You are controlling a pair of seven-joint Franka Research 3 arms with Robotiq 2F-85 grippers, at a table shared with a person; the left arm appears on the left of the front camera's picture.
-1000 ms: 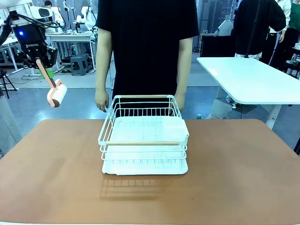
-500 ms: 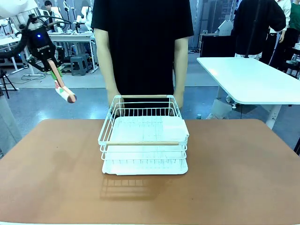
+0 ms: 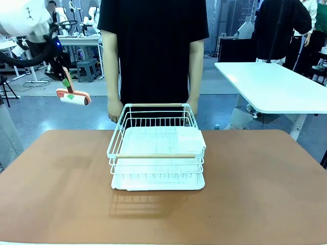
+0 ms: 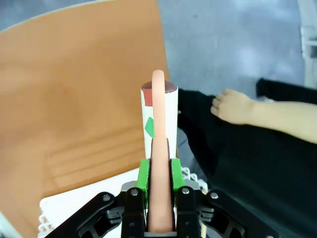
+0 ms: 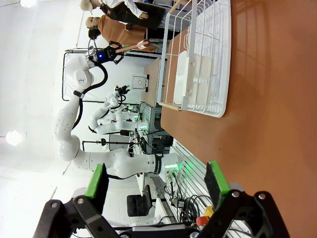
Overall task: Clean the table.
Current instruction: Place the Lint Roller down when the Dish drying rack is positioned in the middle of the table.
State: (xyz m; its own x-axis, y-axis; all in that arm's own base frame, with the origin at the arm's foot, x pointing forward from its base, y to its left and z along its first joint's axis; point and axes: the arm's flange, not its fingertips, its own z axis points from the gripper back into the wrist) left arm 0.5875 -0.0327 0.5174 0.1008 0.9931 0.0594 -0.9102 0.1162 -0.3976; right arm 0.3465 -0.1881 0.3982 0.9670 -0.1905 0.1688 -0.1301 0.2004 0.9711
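Note:
The table (image 3: 255, 194) has a reddish-brown top. My left gripper (image 3: 65, 80) hangs in the air above and beyond its far left corner, shut on the pink handle (image 4: 159, 148) of a lint roller. The roller's white head (image 3: 73, 97) lies level below the fingers, off the table. In the left wrist view the head (image 4: 159, 116) points away from my left gripper (image 4: 159, 171), with the table (image 4: 74, 99) beneath on the left. My right gripper (image 5: 156, 181) is open with nothing between its green pads, above the table (image 5: 267, 99).
A white wire rack (image 3: 156, 148) with wooden bars stands on a white tray at the table's middle. A person in black stands just behind it, one hand (image 3: 113, 109) by its far left corner. A white-topped table (image 3: 276, 84) is at the back right.
My left gripper swung right and slightly down with the roller. The roller head went from hanging down at the far left to lying level, nearer the person.

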